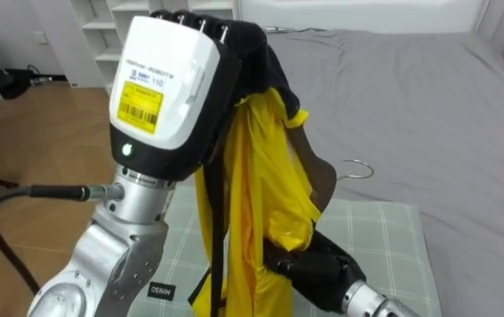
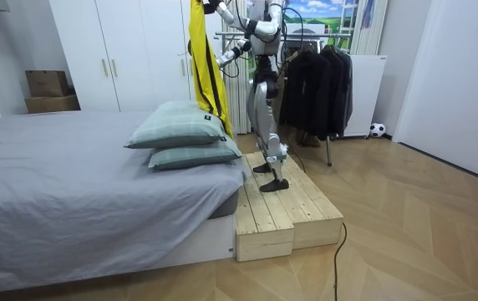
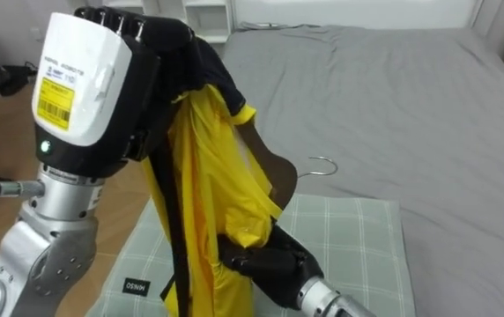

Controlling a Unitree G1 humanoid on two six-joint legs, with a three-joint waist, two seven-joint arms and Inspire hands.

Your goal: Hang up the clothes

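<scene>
A yellow garment (image 1: 261, 202) with a black collar and a black stripe hangs from my raised left hand (image 1: 168, 84), whose fingers are curled round the collar. A brown wooden hanger (image 1: 321, 180) with a metal hook (image 1: 355, 167) sticks out of the garment's right side, one arm inside the cloth. Lower down, my dark right hand (image 1: 322, 269) is closed on the hanger's lower end, its fingers against the yellow fabric. In the room view the garment (image 2: 205, 67) hangs high over the bed's pillows.
I stand on a wooden platform (image 2: 285, 213) beside a grey bed (image 1: 428, 106), over two checked green pillows (image 1: 366, 238). Behind me is a clothes rack (image 2: 316, 84) with dark garments. White wardrobes (image 2: 122, 50) line the wall.
</scene>
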